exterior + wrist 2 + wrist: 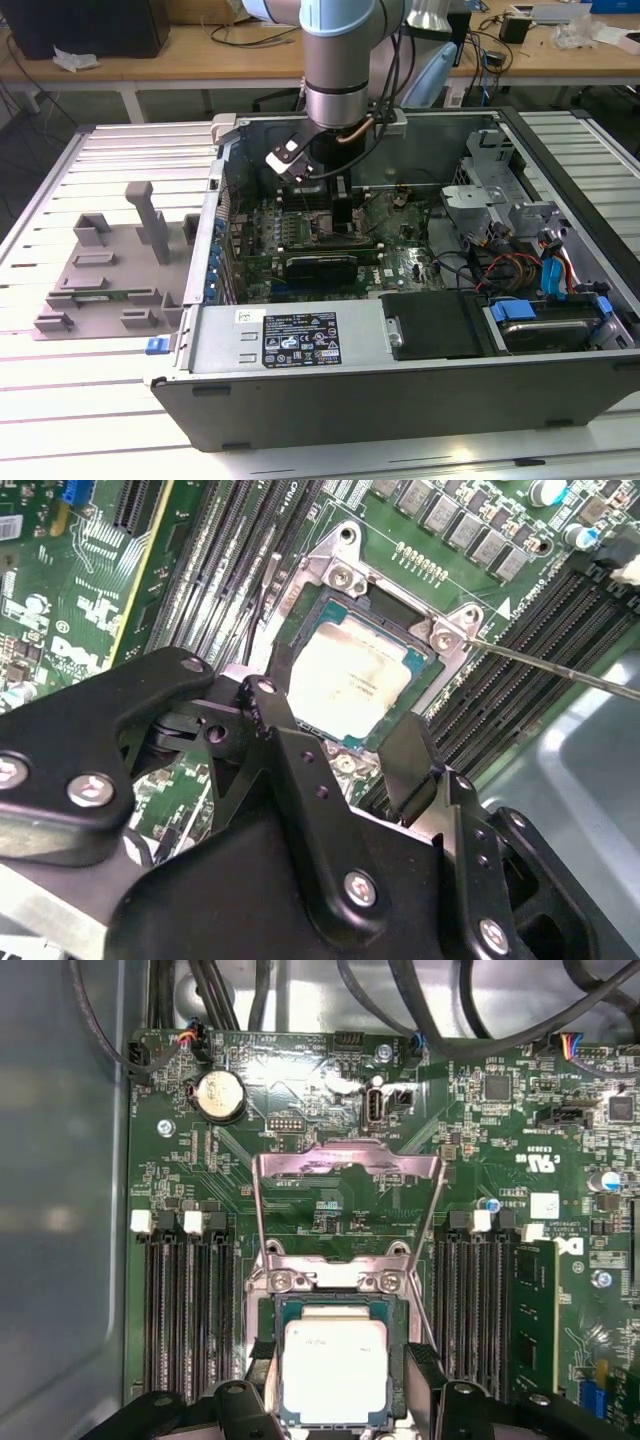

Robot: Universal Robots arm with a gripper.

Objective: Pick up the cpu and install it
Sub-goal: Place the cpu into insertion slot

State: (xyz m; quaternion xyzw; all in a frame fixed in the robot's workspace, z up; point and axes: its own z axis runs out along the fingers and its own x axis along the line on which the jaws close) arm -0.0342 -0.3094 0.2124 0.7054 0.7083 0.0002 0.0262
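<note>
Down in the socket [335, 1305], the cpu [335, 1370] lies between wide-spread fingers [424, 1378], a slim gap at either edge.

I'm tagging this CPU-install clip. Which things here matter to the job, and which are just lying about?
Job in hand:
cpu, sitting in the socket
socket
raised load plate
gripper, over the cpu

Lying about:
grey tray beside the case
coin battery
memory stick
blue drive cables
</note>
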